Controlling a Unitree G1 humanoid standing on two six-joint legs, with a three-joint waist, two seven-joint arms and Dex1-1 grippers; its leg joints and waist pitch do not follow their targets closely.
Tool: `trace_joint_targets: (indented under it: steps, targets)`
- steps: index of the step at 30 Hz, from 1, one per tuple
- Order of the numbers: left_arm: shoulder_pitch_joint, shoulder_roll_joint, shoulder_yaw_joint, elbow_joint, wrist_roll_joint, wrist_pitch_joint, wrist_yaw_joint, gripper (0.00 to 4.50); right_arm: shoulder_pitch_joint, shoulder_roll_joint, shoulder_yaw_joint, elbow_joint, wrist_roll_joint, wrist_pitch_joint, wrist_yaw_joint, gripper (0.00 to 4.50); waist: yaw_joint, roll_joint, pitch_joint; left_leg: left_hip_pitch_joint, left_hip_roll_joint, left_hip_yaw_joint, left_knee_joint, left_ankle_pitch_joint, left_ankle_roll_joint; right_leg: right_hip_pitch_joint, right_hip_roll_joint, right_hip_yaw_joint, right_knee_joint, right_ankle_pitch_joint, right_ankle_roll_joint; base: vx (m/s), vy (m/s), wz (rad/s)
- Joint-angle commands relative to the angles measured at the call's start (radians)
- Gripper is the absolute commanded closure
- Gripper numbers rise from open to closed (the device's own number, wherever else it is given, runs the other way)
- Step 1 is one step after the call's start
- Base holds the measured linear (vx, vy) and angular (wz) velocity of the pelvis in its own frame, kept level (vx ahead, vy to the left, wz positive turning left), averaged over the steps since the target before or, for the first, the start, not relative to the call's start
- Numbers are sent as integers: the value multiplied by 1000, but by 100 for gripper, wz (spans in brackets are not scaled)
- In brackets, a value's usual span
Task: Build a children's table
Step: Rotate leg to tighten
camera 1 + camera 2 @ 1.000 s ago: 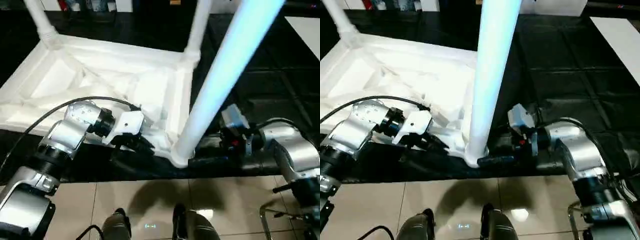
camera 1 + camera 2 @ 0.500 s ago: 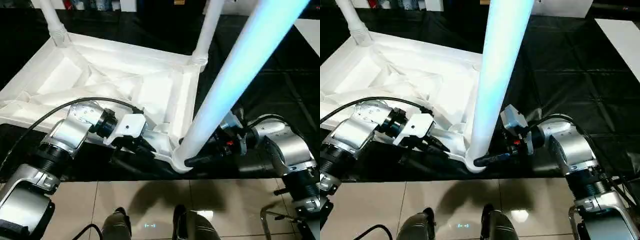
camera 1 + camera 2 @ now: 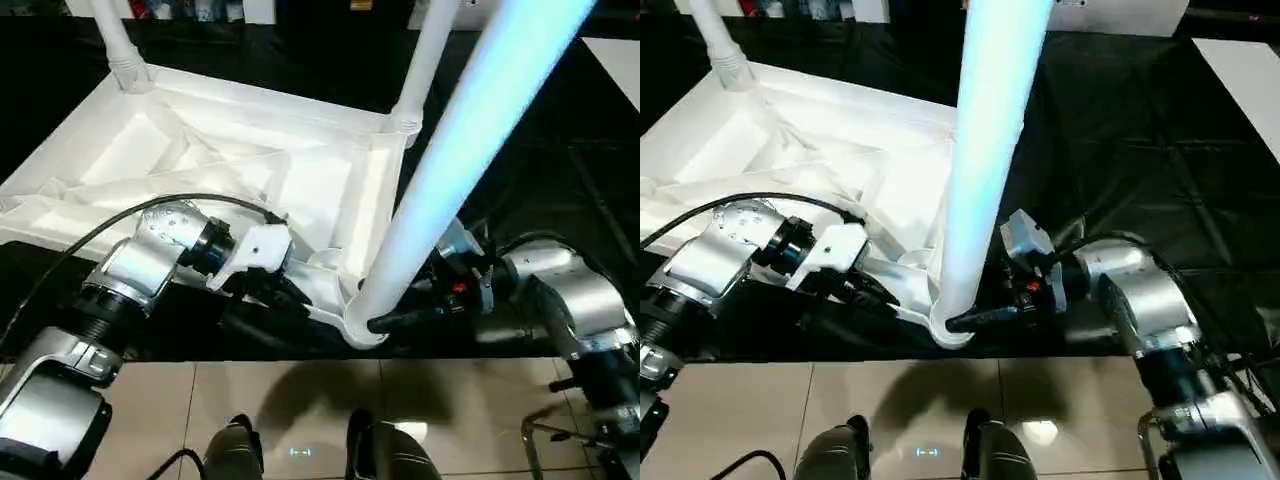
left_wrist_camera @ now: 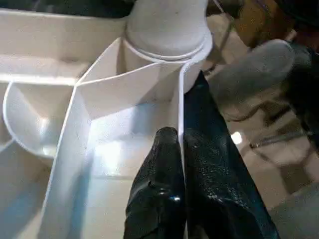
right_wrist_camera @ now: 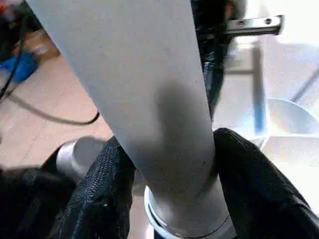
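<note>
- Right claw [image 5: 169,199]: I see both black fingers [image 5: 251,189] wrapped around the near leg [image 3: 470,150], one on each side, low down by the base collar. Closed on the leg.
- From the head cam that right claw sits at the bottom of the leg, fingers reaching in from the right where the leg meets the near-right corner socket [image 3: 360,325].
- Left claw [image 4: 179,149]: fingers pinched on a thin upright rib [image 4: 180,99] of the tabletop underside, one finger on each side. Narrow, holding the rib. The rib runs straight to the corner socket, just ahead of the fingertips.
- In the head view the left claw [image 3: 285,290] grips the near edge of the tabletop, just left of the same corner.
- Tabletop [image 3: 200,170] lies upside down, ribbed underside up, on a black sheet [image 3: 1120,150]. Its near edge is close to the sheet's front edge.
- Near leg stands in the near-right socket and leans up toward the camera, running out of the top of the shot.
- Two more legs seated at the far corners: far-left leg [image 3: 115,40] and far-right leg [image 3: 425,60], both upright.
- I can't see the near-left corner; it's out of the shot, past the left edge.
- Beige tiled floor [image 3: 150,410] in front of the sheet, robot's feet [image 3: 235,450] at the bottom.
- A flat white panel [image 3: 1240,80] lies on the far right of the sheet, well apart from the tabletop.
</note>
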Motion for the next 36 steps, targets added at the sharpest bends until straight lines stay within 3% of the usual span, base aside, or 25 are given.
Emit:
trace_joint_targets:
  steps: [1,3,5,6,8,9,12,14,15,17,18,20,21,22,23,25,27,33,35,36]
  targets:
    - [10,-61,-6,24,26,78,143,450,28,50,2,-29,25,75,-110,242,-6,-7,-79,5,12,4,-54,-196,67,71,-59,47,-75,-469,-170,0,0,0]
    - [7,-81,11,25,18,117,185,450,37,72,-7,-34,4,73,-172,242,-7,-9,-76,10,9,4,-54,-225,55,65,-60,46,-87,-560,-136,0,0,0]
    - [3,-110,34,23,16,165,255,450,39,120,-31,-28,-30,81,-291,242,-11,-8,-76,5,7,-1,-57,-222,44,68,-60,42,-90,-597,-117,0,0,0]
    - [-3,-139,56,27,25,198,329,450,41,161,-55,-28,-49,106,-389,243,-18,-9,-76,-3,3,-8,-61,-234,30,73,-60,35,-95,-659,-77,-53,10,-10]
    - [-10,-170,77,32,34,231,400,450,46,196,-70,-35,-66,124,-468,243,-29,-17,-73,-5,-2,-10,-61,-243,19,71,-58,32,-105,-707,-44,-51,15,-12]
    - [-17,-195,94,39,41,249,456,450,50,218,-73,-43,-81,133,-515,246,-31,-11,-76,-1,-3,-11,-60,-244,22,68,-61,31,-108,-722,-36,0,0,0]
    - [-20,-212,105,40,45,265,492,450,55,232,-74,-54,-89,143,-547,248,-34,-11,-77,2,-2,-9,-61,-245,39,64,-59,32,-111,-693,-36,0,0,0]
    - [-49,-280,131,70,71,308,629,450,47,346,-99,-48,-131,166,-752,251,-39,-10,-82,6,1,-5,-61,-240,42,60,-56,33,-107,-639,-60,0,0,0]
    - [-80,-339,150,114,101,317,762,450,16,479,-150,-2,-167,148,-982,251,-45,-3,-79,9,0,-4,-61,-259,22,49,-55,32,-110,-658,-65,0,0,0]
    - [-90,-355,151,128,111,315,796,450,2,529,-174,20,-178,138,-1071,251,-50,-7,-89,9,-4,-9,-59,-260,2,60,-58,27,-108,-666,-58,0,0,0]
    - [-94,-369,148,133,126,313,822,450,-15,580,-203,44,-195,121,-1173,251,-55,-2,-87,9,3,-9,-66,-263,16,58,-55,30,-106,-589,-70,0,0,0]
    - [-97,-385,139,134,145,301,843,450,-42,661,-265,84,-204,74,-1334,251,-64,3,-90,11,1,-7,-66,-293,17,53,-55,32,-105,-564,-84,0,0,0]
    - [-97,-386,134,132,149,300,843,450,-48,670,-262,89,-204,62,-1338,251,-63,2,-91,11,-1,-7,-66,-296,18,57,-53,30,-105,-558,-80,0,0,0]
    - [-97,-383,125,131,155,290,834,450,-52,674,-250,90,-212,46,-1339,181,-61,5,-93,11,1,-4,-66,-291,28,59,-51,35,-100,-497,-85,0,0,0]
    - [-95,-378,120,129,157,287,824,450,-52,677,-241,88,-214,36,-1333,181,-61,5,-93,11,1,-4,-66,-291,28,59,-51,35,-100,-497,-85,0,0,0]
    - [-88,-362,117,125,170,258,796,450,-47,681,-236,74,-230,33,-1323,181,-60,5,-100,4,0,-1,-64,-264,39,68,-50,39,-89,-413,-104,0,0,0]
    - [-84,-353,116,129,176,246,782,450,-43,684,-244,67,-239,35,-1315,139,-59,4,-104,5,-1,2,-61,-236,43,71,-49,42,-83,-364,-124,0,0,0]
    - [-55,-296,100,121,181,192,707,450,5,616,-230,6,-238,39,-1263,88,-56,0,-111,2,-2,9,-54,-203,57,74,-49,45,-80,-380,-137,0,0,0]
    - [-47,-275,99,130,181,145,682,450,50,561,-212,-50,-251,29,-1230,76,-52,-2,-113,2,-2,10,-51,-196,56,74,-48,46,-81,-395,-127,0,0,0]
    - [-44,-257,102,152,182,70,665,450,104,516,-215,-129,-238,37,-1187,63,-47,-1,-121,-3,-2,9,-50,-165,62,81,-47,46,-74,-358,-125,0,0,0]
